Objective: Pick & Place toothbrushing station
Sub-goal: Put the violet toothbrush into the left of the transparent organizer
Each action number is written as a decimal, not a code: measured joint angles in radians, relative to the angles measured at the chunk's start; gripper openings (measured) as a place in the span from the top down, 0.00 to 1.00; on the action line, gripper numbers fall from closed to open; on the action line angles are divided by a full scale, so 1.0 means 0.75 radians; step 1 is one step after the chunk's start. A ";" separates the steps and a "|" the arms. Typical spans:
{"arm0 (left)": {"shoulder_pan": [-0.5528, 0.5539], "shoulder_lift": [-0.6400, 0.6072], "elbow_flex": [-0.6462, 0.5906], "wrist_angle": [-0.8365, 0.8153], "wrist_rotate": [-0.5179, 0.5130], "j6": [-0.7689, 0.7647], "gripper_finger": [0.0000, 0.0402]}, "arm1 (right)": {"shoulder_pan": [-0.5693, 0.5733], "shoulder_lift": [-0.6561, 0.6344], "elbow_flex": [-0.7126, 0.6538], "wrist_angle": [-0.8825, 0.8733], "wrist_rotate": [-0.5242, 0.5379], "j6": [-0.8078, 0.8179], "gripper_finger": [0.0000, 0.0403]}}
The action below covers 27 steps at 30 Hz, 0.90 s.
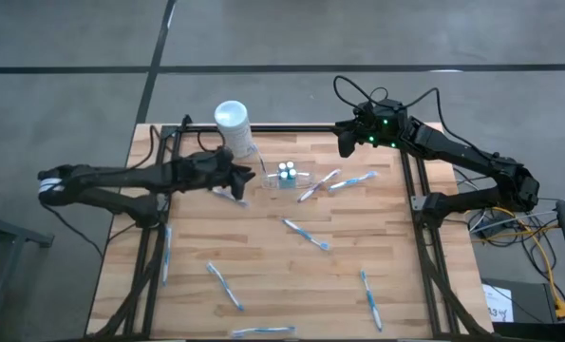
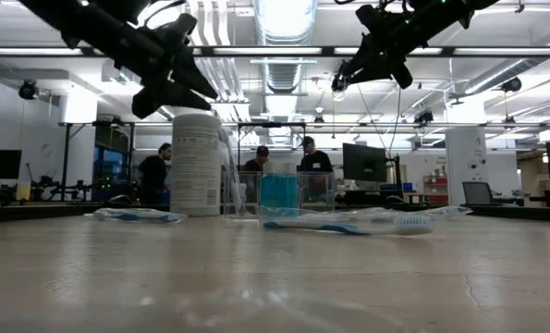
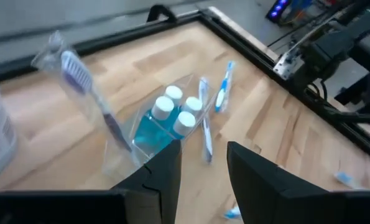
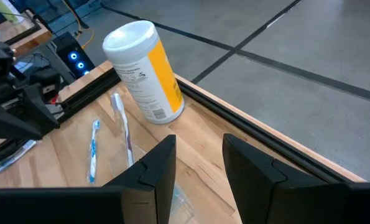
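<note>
While the toothbrushing station [image 1: 287, 175] stands upright at the counter's [image 1: 263, 285] far middle, just beside the white container [image 1: 234, 126], the left gripper [image 1: 247, 177] hovers nearest it, fingers [image 3: 163, 177] parted and empty. Right gripper [image 1: 346, 144] waits farther off, likewise released.

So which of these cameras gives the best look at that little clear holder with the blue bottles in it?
The left wrist view: the clear holder fills the middle, its white-capped blue bottles plain. The high view shows it small, beside the white cylinder. The low view shows it side-on, far off. In the right wrist view I cannot make it out.
</note>
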<state>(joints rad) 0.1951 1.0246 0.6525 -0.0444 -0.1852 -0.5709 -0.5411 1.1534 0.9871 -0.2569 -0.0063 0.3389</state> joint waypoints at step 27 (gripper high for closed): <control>-0.005 0.712 0.870 -0.704 0.115 0.249 0.67 | 0.000 0.000 0.000 0.000 0.000 0.000 0.68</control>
<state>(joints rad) 0.1917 1.5586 1.3051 -0.5726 -0.0987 -0.3839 -0.5410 1.1536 0.9874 -0.2572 -0.0064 0.3389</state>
